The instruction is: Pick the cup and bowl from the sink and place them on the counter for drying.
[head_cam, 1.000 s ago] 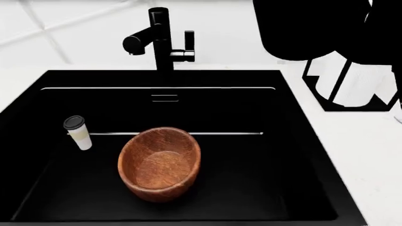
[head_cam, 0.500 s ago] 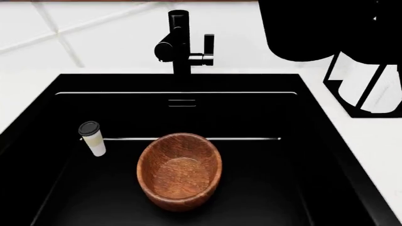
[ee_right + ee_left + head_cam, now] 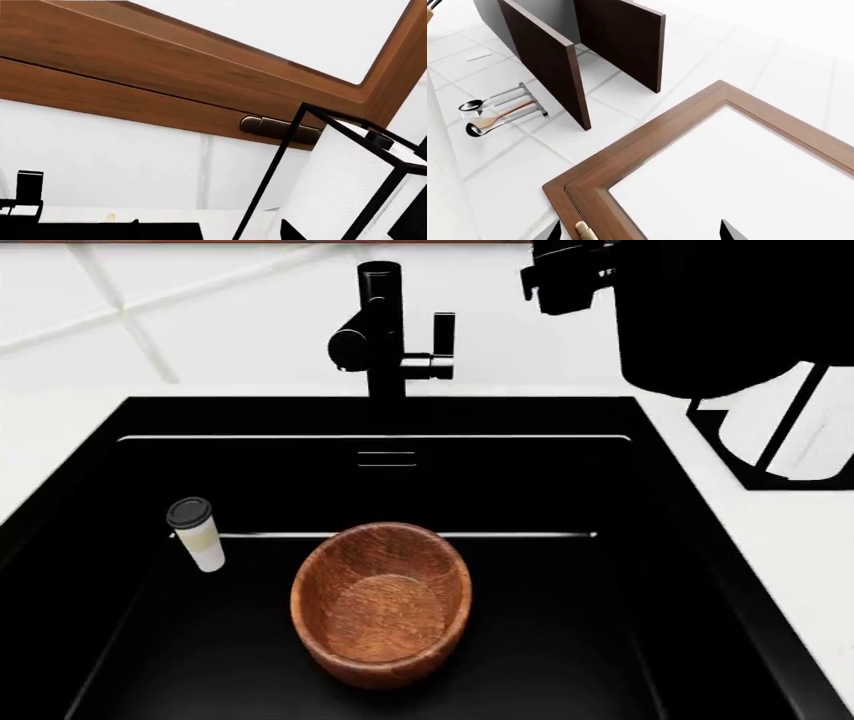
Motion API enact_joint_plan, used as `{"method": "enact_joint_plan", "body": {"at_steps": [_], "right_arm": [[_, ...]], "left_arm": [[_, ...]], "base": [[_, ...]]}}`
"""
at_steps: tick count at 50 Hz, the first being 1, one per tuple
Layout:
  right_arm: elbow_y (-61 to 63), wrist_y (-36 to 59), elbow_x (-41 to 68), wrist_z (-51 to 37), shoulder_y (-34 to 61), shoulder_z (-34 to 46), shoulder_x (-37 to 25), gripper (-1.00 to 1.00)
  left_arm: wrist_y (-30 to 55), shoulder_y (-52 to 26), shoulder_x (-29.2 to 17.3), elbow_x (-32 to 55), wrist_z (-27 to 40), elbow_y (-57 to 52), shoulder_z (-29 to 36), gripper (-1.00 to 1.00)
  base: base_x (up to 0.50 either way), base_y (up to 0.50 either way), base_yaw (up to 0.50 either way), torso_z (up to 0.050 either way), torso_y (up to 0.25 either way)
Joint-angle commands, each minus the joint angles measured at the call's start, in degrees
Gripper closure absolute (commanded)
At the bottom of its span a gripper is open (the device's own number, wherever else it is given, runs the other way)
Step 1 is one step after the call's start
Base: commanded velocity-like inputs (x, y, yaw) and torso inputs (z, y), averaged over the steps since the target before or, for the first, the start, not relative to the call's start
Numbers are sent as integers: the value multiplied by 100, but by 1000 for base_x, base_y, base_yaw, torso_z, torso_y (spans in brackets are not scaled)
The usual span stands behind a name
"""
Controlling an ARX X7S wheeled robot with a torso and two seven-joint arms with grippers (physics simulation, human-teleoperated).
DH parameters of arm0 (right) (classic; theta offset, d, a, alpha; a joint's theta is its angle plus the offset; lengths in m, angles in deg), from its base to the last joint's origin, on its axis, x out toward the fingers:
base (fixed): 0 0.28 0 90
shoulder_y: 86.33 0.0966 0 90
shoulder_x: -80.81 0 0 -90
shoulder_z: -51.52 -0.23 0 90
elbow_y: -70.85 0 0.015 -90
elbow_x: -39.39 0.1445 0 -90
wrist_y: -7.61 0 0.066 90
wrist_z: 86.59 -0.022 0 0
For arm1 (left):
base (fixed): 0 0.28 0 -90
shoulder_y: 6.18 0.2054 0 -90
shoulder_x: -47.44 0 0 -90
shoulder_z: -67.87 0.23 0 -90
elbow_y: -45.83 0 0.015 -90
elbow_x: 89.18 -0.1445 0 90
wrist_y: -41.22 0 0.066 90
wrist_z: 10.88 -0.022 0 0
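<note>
The cup (image 3: 196, 533), cream-white with a black lid, stands upright at the left of the black sink (image 3: 561, 490). The reddish-brown wooden bowl (image 3: 382, 602) sits upright in the sink's middle front, apart from the cup. The white counter (image 3: 801, 570) borders the sink on the right. My right arm (image 3: 707, 310) is a black mass high at the upper right, far above both things. My right gripper (image 3: 210, 232) is open and empty, facing the wall and window frame. My left gripper (image 3: 640, 235) is open and empty, facing a window frame; it does not show in the head view.
The tall black faucet (image 3: 387, 335) stands behind the sink; its handle also shows in the right wrist view (image 3: 27, 192). A black wire holder with a paper towel roll (image 3: 787, 430) stands on the counter at the back right, close by my right arm (image 3: 347, 185). A tiled wall lies behind.
The head view shifted, so sink, cup and bowl sit further right and lower in the picture. Since then my right arm has reached further left across the upper right. Cup and bowl have not moved.
</note>
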Motion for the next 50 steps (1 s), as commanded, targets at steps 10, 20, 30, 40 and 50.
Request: {"method": "enact_joint_plan", "body": {"at_steps": [10,20,30,40,50], "right_arm": [[445,-757,2595,-146,197,971,-757,-100],[585,-745,2867,40,86,1289,-771,-100],[662,-810,2944,122,-104,1527,-662,-100],[593,-842,2744,539,-436,1665,-396,-100],[587,-893,2567,818,-673,1735,-199,-100]], "left_arm": [[-6,10,-13,-53,3,-5,62,-100],[-18,23,-24,-68,19,-14,73,-100],[-45,53,-47,-52,48,-35,53,-100],[-54,48,-59,-75,56,-32,81,-100],[-74,52,-64,-85,48,-13,98,-100]], "base": [[0,0,0,0,0],[0,0,0,0,0],[0,0,0,0,0],[0,0,0,0,0],[0,0,0,0,0]]}}
